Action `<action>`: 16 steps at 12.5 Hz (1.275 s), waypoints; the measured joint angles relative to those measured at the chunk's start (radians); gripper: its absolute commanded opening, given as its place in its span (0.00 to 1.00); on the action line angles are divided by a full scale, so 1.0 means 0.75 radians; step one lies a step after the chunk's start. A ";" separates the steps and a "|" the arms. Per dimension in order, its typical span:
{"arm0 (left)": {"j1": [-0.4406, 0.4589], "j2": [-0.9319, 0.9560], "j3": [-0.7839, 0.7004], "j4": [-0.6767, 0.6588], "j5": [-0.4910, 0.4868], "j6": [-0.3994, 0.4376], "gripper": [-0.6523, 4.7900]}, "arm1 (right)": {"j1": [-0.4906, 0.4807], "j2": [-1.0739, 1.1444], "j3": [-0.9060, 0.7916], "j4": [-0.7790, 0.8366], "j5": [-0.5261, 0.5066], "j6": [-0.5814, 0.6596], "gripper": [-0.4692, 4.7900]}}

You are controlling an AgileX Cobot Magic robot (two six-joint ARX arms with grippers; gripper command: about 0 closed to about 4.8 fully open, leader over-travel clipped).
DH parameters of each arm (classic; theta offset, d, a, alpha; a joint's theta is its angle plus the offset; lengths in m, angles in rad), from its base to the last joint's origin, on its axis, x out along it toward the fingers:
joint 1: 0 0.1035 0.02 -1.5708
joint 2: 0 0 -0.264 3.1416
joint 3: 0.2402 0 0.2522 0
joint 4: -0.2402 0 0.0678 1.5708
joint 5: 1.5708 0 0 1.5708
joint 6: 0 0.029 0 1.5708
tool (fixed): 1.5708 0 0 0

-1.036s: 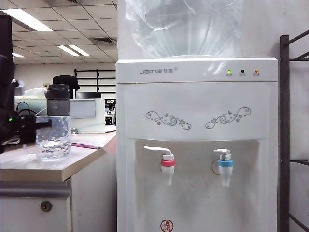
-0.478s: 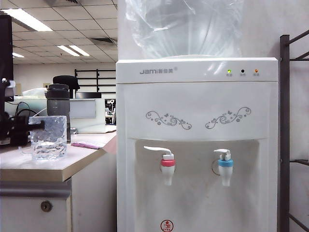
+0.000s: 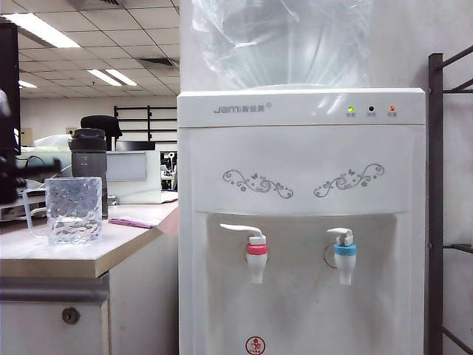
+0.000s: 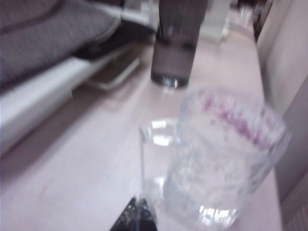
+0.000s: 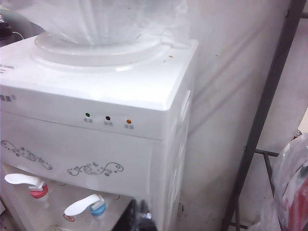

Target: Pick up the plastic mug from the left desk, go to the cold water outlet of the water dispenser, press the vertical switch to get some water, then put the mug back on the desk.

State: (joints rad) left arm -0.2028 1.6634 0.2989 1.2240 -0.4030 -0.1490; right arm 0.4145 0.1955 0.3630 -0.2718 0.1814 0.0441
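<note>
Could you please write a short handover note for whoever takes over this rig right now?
Left gripper: shut, empty, close beside the plastic mug at its handle side.
Right gripper: only its dark tip shows in the right wrist view, near the water dispenser; shut, empty.
Mug: standing upright on the left desk, in front of the grey bottle; whether it holds water cannot be told.
Cold water outlet and its vertical switch: nothing at them.
Done: cannot tell from here whether filling happened.
Left: check the mug; if empty, grasp, fill at the blue tap, return.
</note>
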 measured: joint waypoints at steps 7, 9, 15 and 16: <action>0.054 -0.949 -0.097 -0.971 0.189 0.109 0.12 | 0.000 -0.001 0.000 0.000 0.001 0.000 0.09; 0.154 -1.374 -0.228 -1.096 0.215 0.143 0.17 | 0.000 -0.002 0.000 0.000 0.000 -0.001 0.09; 0.195 -1.920 -0.388 -1.503 0.341 0.269 0.17 | 0.000 -0.006 0.000 0.000 0.000 -0.001 0.09; 0.199 -1.954 -0.388 -1.555 0.395 0.273 0.17 | 0.000 -0.006 0.000 0.000 0.000 0.000 0.09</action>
State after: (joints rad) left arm -0.0532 0.1978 0.0082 0.0578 -0.1066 0.0555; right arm 0.4145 0.1909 0.3630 -0.2718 0.1814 0.0441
